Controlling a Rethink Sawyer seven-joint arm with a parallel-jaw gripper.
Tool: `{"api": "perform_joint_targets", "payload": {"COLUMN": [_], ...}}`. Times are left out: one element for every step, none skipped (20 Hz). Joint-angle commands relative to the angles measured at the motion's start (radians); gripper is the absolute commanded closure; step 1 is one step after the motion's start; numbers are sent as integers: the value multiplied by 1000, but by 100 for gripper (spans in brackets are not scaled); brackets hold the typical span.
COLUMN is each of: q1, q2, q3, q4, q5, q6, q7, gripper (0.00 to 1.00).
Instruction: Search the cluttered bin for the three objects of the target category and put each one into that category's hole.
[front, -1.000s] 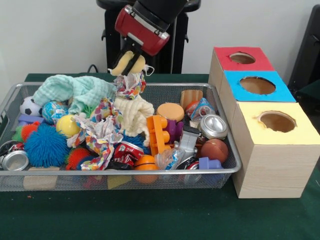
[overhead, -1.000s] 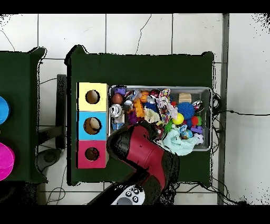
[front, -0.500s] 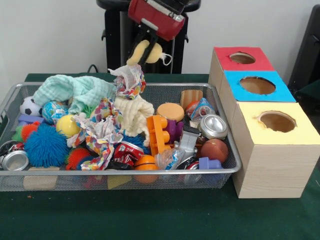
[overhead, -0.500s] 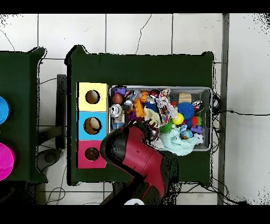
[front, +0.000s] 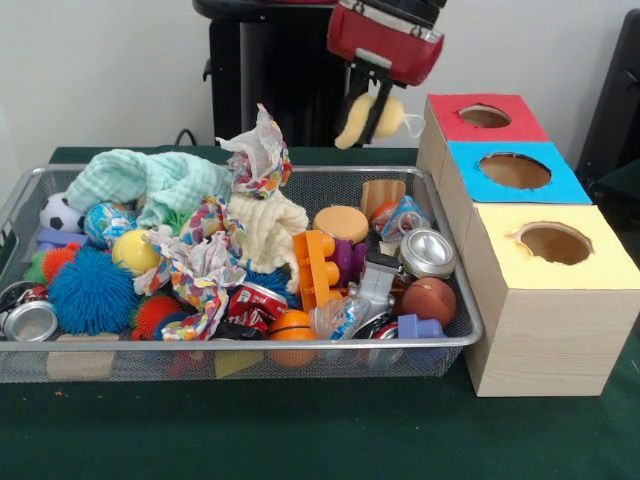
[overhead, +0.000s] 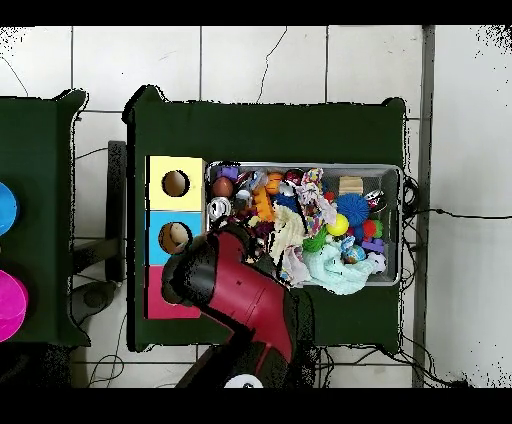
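Note:
My gripper (front: 372, 118) hangs in the air behind the wire bin (front: 440, 352), shut on a pale yellow soft sponge (front: 368, 116). It is just left of the red-topped box (front: 455, 125) and its hole (front: 485, 116). In the overhead view the red arm (overhead: 235, 295) covers the red box and the gripper itself. The bin holds a heap of cloths, balls, cans and plastic toys, among them a cream cloth (front: 265, 222), a mint cloth (front: 150, 180) and a patterned cloth (front: 205, 262).
Blue-topped box (front: 515, 172) and yellow-topped box (front: 555, 245), each with a round hole, stand in a row right of the bin. The blue hole (overhead: 175, 237) holds something pale. The robot's black pedestal (front: 270, 80) rises behind the bin.
The gripper has carried the yellow sponge up out of the bin and to the right, from above the bin's back middle to beside the red box.

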Motion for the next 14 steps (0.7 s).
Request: {"api": "perform_joint_targets", "payload": {"q1": [22,40,43,56,71,85,98,116,144,163,179,195,210,225], "q2": [-4,-1,-5,-2,1,5,10,19,31,41,46,52,52,53], "q3": [156,143,143,138,126,113,96,69,44,25,5,-13,-31,-48], "q4": [113,112,123,128,130,132,130,123,117,108,103,93,90,86], "q5": [104,115,123,132,135,137,136,130,126,122,114,105,94,82], "q6": [23,35,39,49,65,80,103,137,167,197,218,241,257,273], "q7": [360,374,380,391,402,412,422,435,457,474,485,495,499,503], "gripper": [100,100,100,100,100,100,100,100,100,100,100,100,100,100]}}
